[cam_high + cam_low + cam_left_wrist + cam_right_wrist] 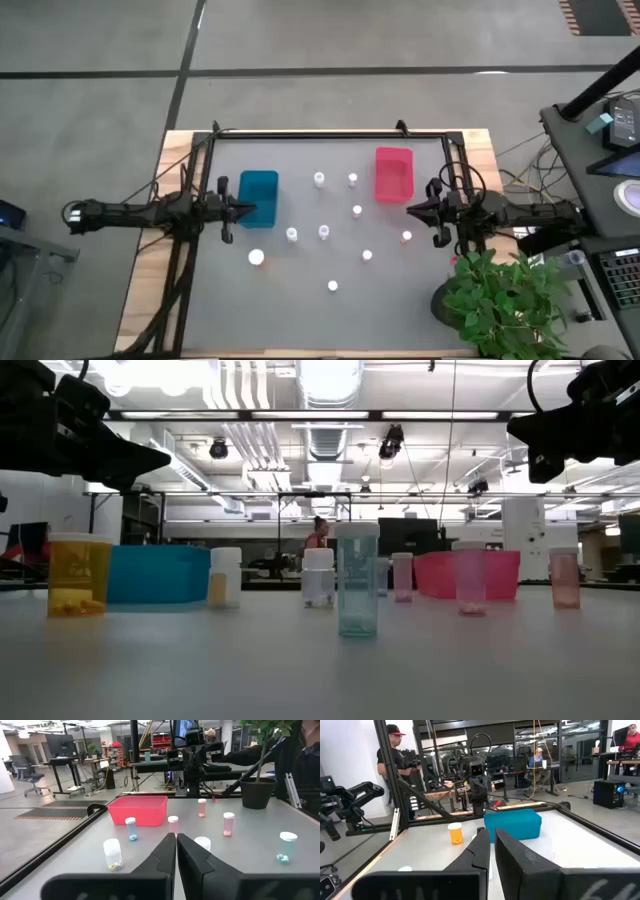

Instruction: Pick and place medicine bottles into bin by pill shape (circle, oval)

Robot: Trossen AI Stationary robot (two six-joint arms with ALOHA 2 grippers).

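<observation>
Hovering with fingers pressed together, left gripper (246, 210) sits at 9 o'clock beside blue bin (259, 197). Right gripper (412, 209), likewise closed, waits at 3 o'clock below pink bin (393, 173); medicine bottles (324, 232) stand between

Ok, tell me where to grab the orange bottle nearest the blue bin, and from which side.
Grip the orange bottle around its body just under the white cap, coming straight down. It stands upright with open table around it, just in front of the blue bin, so the left end effector, shut and close by, has room.
</observation>
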